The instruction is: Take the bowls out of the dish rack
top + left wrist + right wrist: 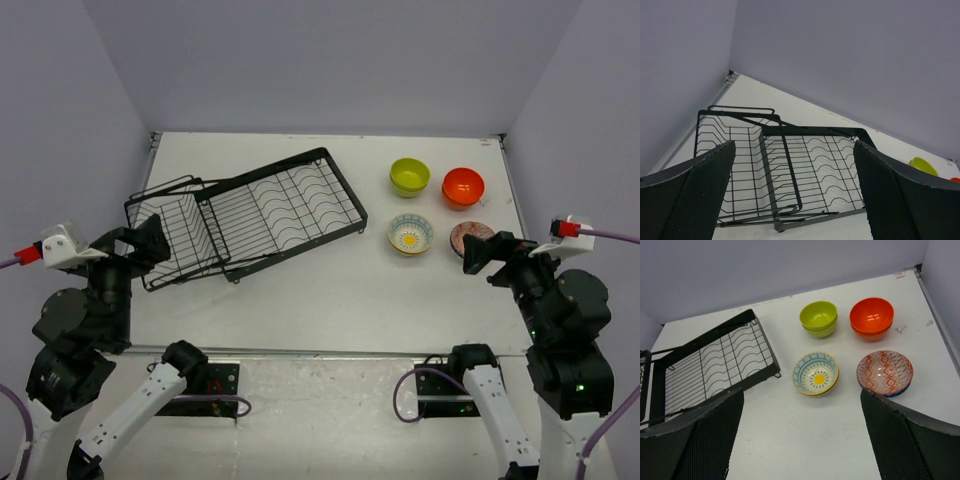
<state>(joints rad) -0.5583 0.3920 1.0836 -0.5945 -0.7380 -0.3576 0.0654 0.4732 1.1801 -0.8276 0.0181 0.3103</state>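
The black wire dish rack [250,212] lies empty on the left half of the table, its smaller basket at the left end; it also shows in the left wrist view [790,165] and the right wrist view [715,365]. The bowls stand on the table at the right: lime green [410,176], orange-red [463,186], cream with teal pattern and yellow centre [410,234], and red-and-white patterned [470,236], which seems to sit in a blue one [897,391]. My left gripper [150,240] is open and empty at the rack's left end. My right gripper [485,255] is open and empty beside the red-patterned bowl.
The white table [330,290] ends in grey walls at the back and both sides. The lime and orange bowls each look like stacks of two. The arm bases sit at the near edge.
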